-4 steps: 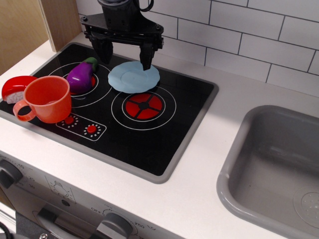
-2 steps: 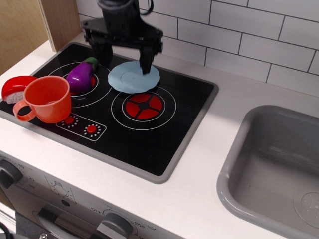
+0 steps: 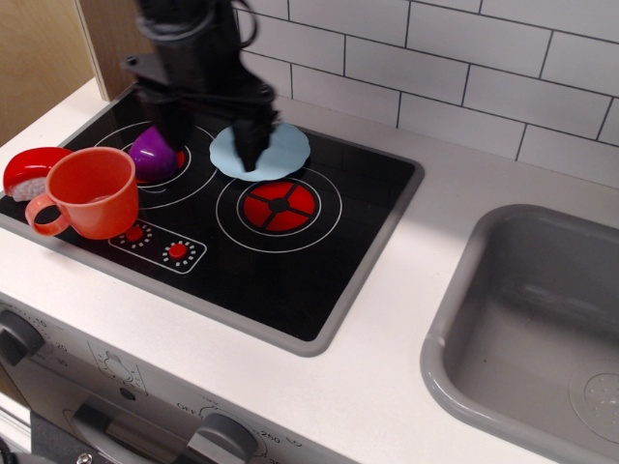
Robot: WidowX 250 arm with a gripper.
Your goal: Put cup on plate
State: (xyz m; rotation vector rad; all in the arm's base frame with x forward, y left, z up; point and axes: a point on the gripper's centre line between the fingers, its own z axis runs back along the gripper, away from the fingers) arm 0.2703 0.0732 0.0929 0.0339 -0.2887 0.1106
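The orange-red cup point(image 3: 93, 192) stands upright at the front left corner of the black stovetop, its loop handle pointing front-left. The pale blue plate point(image 3: 278, 150) lies flat at the back middle of the stovetop, partly hidden by a finger. My black gripper point(image 3: 213, 145) hangs open and empty above the stovetop between the eggplant and the plate, to the right of and behind the cup. Its left finger covers part of the eggplant and its right finger point(image 3: 250, 147) overlaps the plate's left side.
A purple eggplant point(image 3: 152, 155) lies on the back left burner ring. A red-and-white sushi piece point(image 3: 29, 171) sits left of the cup. A red burner mark point(image 3: 279, 206) is in front of the plate. A grey sink point(image 3: 542, 329) is at the right. Tiled wall behind.
My gripper has moved left and toward the front, and seems lower, from above the plate's back edge to between the eggplant and the plate. The cup and plate have not moved.
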